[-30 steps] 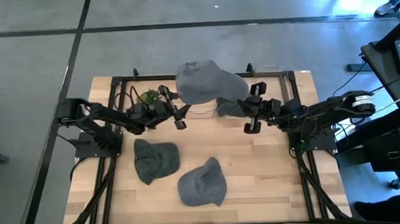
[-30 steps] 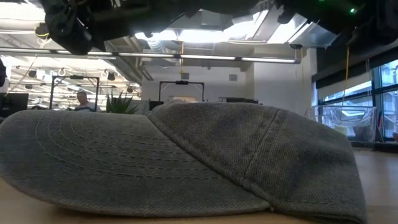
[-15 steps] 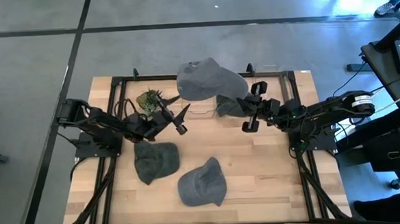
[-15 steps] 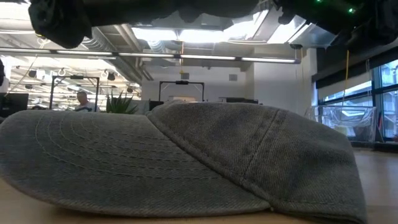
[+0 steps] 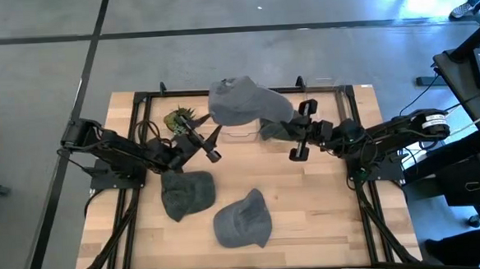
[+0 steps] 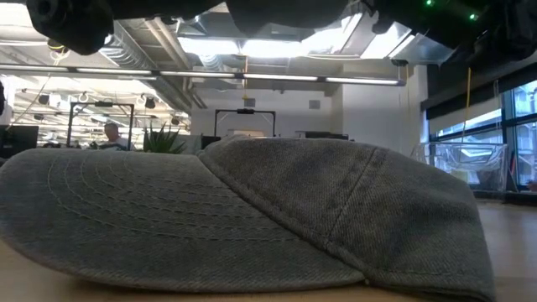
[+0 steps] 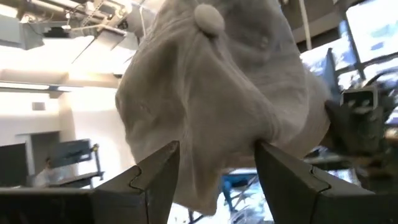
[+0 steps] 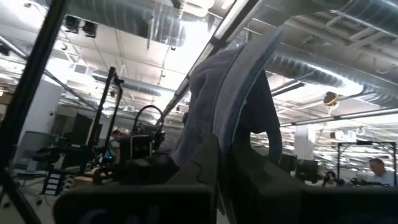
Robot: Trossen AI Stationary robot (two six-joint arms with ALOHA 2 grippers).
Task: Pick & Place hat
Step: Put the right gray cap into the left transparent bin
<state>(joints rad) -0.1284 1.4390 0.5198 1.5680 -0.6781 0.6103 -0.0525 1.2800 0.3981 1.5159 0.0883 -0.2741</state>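
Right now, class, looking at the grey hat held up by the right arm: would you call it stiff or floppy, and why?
Probably floppy: the lifted hat sags and folds around the right gripper. Its creased cloth suggests it is light. The brim of the near hat keeps its curve, so that part may be stiffer.

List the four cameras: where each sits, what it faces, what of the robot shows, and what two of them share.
High view: overhead, facing straight down; both arms, right gripper clamping the lifted hat, left gripper open beside it.
Low view: table height, facing the room; a lying hat fills it, arm parts above.
Left wrist view: past two spread fingers at the lifted hat.
Right wrist view: along closed fingers gripping its brim.
Shared: both wrist views show the lifted hat.
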